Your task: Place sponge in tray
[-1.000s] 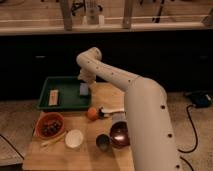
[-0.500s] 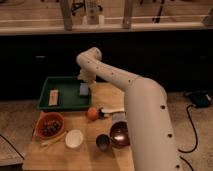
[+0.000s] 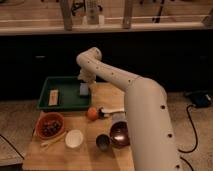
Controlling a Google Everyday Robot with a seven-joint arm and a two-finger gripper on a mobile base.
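Observation:
The dark green tray (image 3: 66,103) sits at the back left of the wooden table. The pale blue-white sponge (image 3: 84,90) is at the tray's right end, inside the rim. My gripper (image 3: 85,80) is directly above the sponge; I cannot tell whether it touches the sponge. My white arm reaches in from the lower right and covers the right part of the table.
A flat tan piece (image 3: 53,97) lies in the tray's left half. On the table are an orange bowl with dark contents (image 3: 49,125), a white bowl (image 3: 74,138), an orange fruit (image 3: 92,113), a white-handled utensil (image 3: 113,111), a small dark cup (image 3: 103,142) and a maroon bowl (image 3: 120,134).

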